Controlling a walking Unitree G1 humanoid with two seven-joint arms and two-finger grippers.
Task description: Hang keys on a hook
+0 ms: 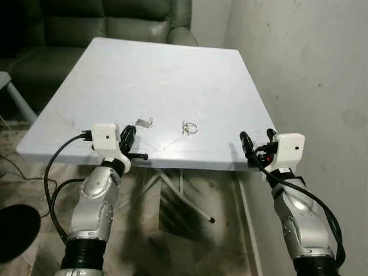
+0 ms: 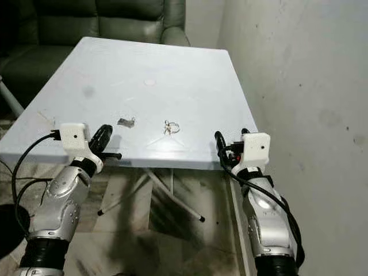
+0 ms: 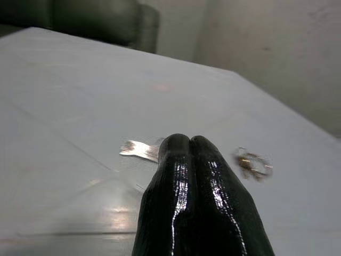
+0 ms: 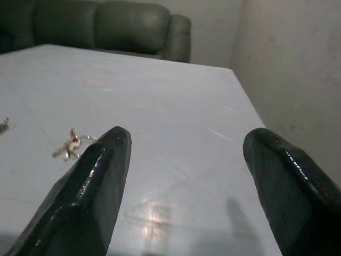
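A pale blue-white square table [image 1: 172, 75] stands in a corner, with a grey plastered wall [image 1: 310, 63] along its right side and a dark green leather sofa [image 1: 103, 23] behind its far edge. The floor under the table is mottled tile, and the table's white folding legs [image 1: 172, 190] show beneath the near edge.

The keys [image 1: 189, 127], a small bunch on a metal ring, lie flat on the tabletop close to the near edge, about midway across. Just left of them, apart from the ring, lies a single small silvery piece [image 1: 144, 122] that looks like a lone key or tag; its exact nature cannot be told.

The left gripper [image 1: 127, 137] sits at the near edge of the table, left of the silvery piece, its two black fingers pressed together with nothing between them. In the left wrist view the closed fingertips [image 3: 184, 146] point between the silvery piece [image 3: 139, 149] and the keys [image 3: 253, 163].

The right gripper [image 1: 256, 145] is held at the table's near right corner, fingers spread wide and empty, with the keys [image 4: 70, 144] to its left.
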